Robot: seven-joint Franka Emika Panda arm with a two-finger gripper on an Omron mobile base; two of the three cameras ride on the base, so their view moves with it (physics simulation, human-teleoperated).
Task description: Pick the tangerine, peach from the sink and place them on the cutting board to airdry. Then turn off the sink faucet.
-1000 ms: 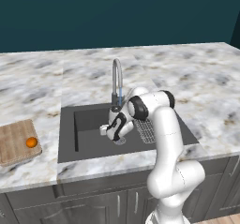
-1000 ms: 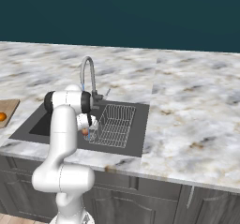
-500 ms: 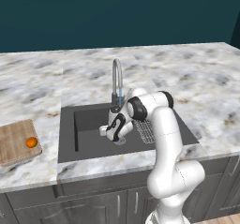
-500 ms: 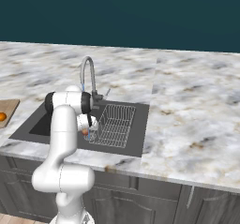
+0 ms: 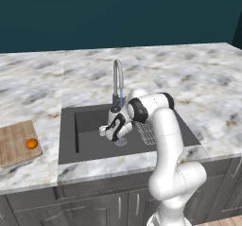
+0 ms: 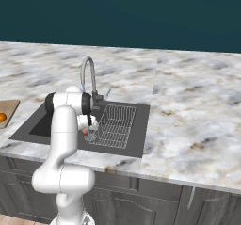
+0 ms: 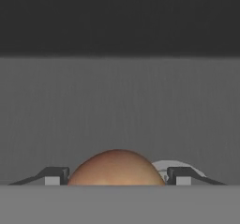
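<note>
Left base view shows a long marble counter (image 5: 198, 83) under a dark teal wall, and the white arm (image 5: 163, 140) rises in front of it and bends down into the sink (image 5: 90, 121). This sink is a dark grey basin set in the counter, with a wire rack (image 6: 113, 125) on its one side. At the back edge of the basin stands the sink faucet (image 5: 117, 81), tall and arched, and a thin blue stream of water falls from its spout. On the counter to the left of the sink lies the cutting board (image 5: 14, 142), and the tangerine (image 5: 31, 143) sits on it near its right edge. The gripper (image 7: 117, 176) is low inside the basin, close to the round drain (image 5: 121, 142). In the hand view the peach (image 7: 116, 168) is between the two finger tips (image 7: 57, 175), one tip at each side of it and very near. If the tips already press the fruit, I cannot tell; the jaws stand wide around it. In the right base view a small reddish part of the peach shows beside the rack, just under the hand.
</note>
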